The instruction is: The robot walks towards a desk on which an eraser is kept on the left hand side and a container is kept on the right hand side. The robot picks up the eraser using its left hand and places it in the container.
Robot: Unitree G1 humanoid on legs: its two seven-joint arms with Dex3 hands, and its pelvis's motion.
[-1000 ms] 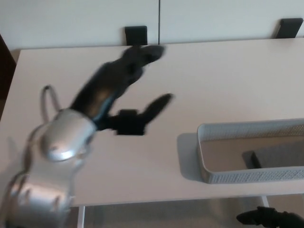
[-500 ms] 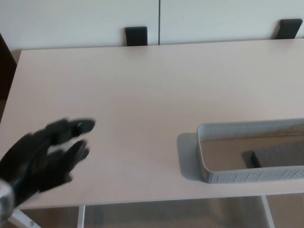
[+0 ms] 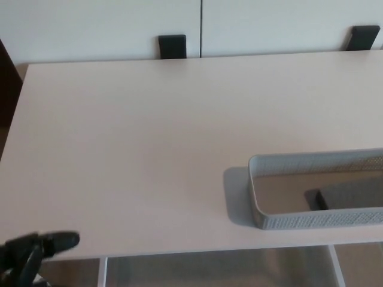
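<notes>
the left hand (image 3: 33,251) shows only as a dark tip at the bottom left corner, at the near left corner of the worktop (image 3: 149,149); whether its fingers are spread or closed cannot be told. half a second ago it hung larger and higher over the worktop's near left part, and a second ago the whole arm reached across the middle; now it has dropped almost out of the picture. the right hand does not show. far to the right of the left hand, one grey mesh container (image 3: 311,188) sits at the worktop's near right edge, unchanged. inside it lies one dark flat thing, the eraser (image 3: 347,197), towards its right part. two black brackets (image 3: 172,46) stand at the far edge.
</notes>
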